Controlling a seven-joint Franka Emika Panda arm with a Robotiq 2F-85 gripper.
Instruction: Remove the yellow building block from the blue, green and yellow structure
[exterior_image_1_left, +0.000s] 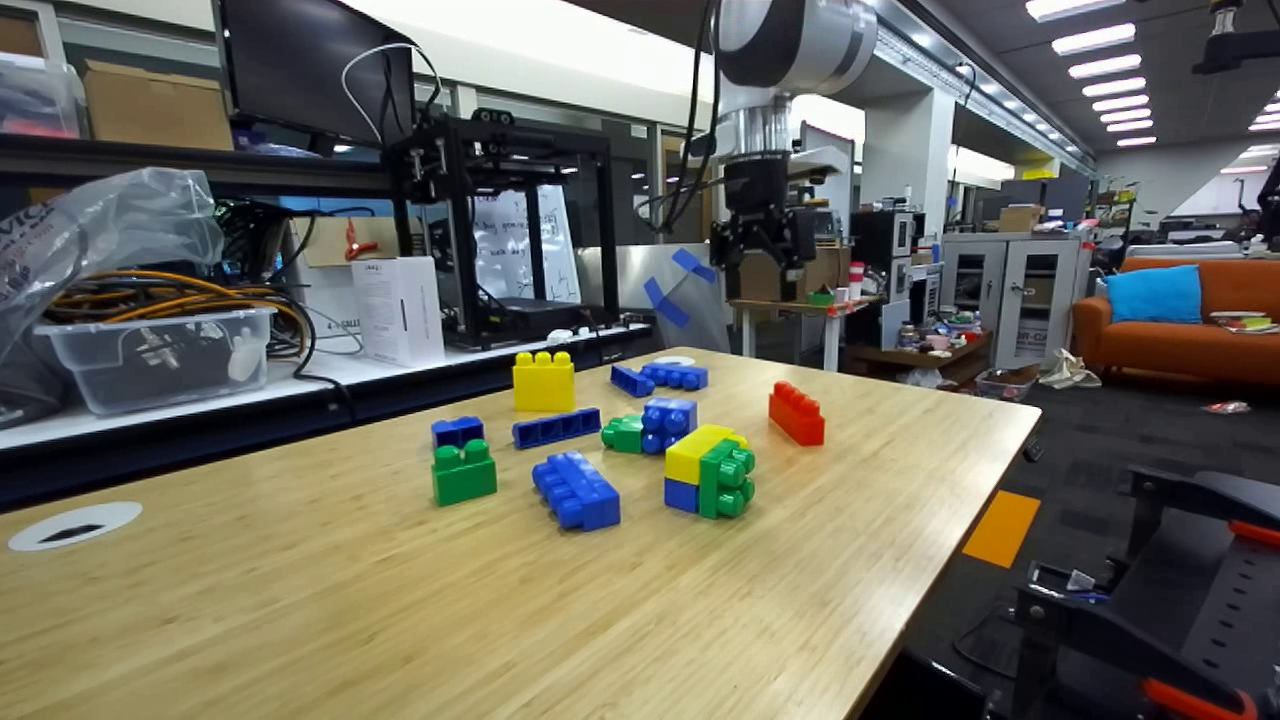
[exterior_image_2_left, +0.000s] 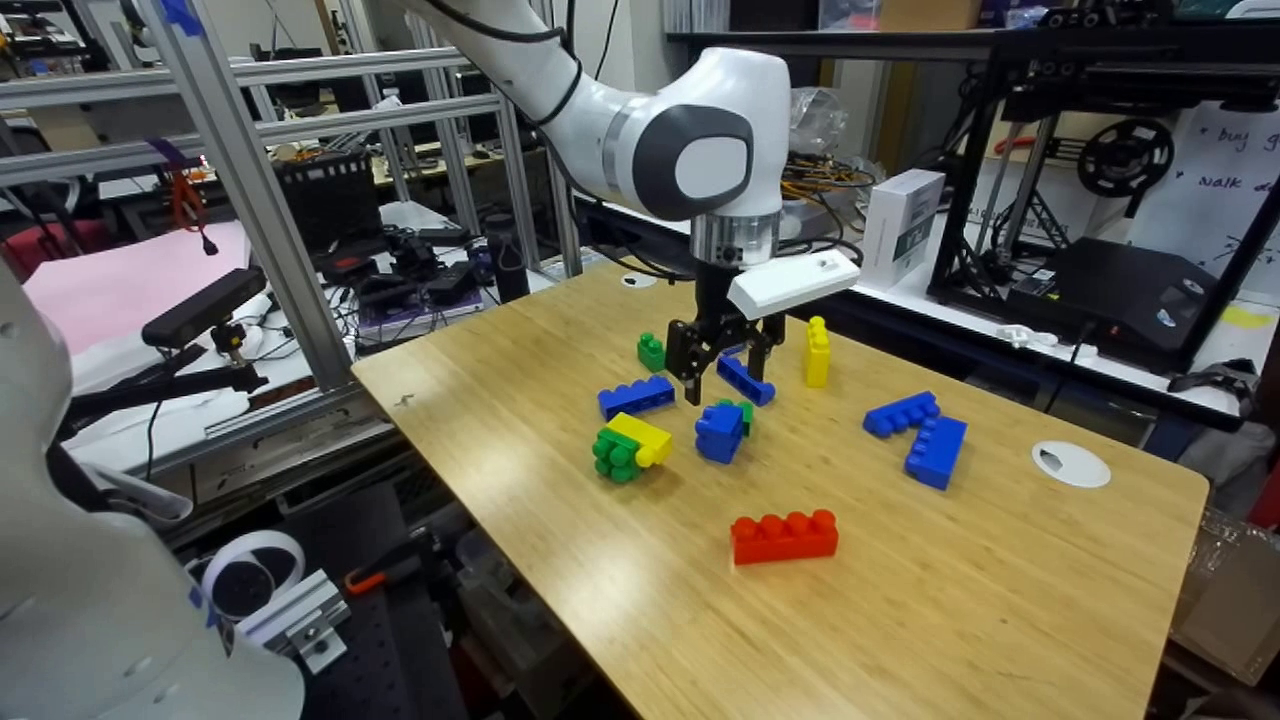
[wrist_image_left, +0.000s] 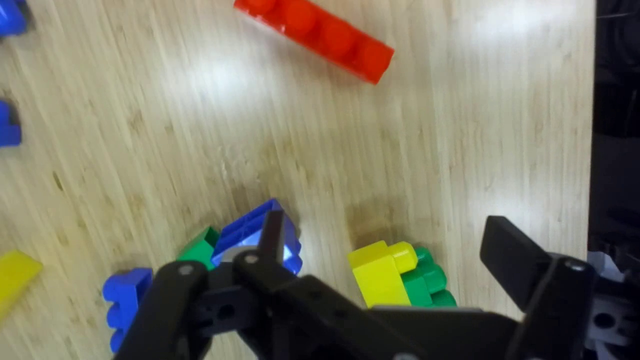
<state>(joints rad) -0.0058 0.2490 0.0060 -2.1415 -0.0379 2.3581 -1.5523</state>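
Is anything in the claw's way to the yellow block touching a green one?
Nothing visible stands between the gripper and the yellow block, whose top is uncovered. A separate blue brick nearby might get bumped.

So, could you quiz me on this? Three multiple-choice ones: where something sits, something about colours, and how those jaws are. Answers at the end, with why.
1. Where is the small yellow brick?
A. On top of a blue piece
B. Underneath a blue piece
C. Inside a box

2. Which colour has just one brick on the table?
A. Blue
B. Green
C. Red

3. How do the jaws stand?
A. Shut together
B. Apart, holding nothing
C. Gripping a brick

Answers:
1: A, as an exterior view shows blue directly below the yellow.
2: C, as both exterior views show a single red brick.
3: B, as the wrist view shows a wide gap between them.
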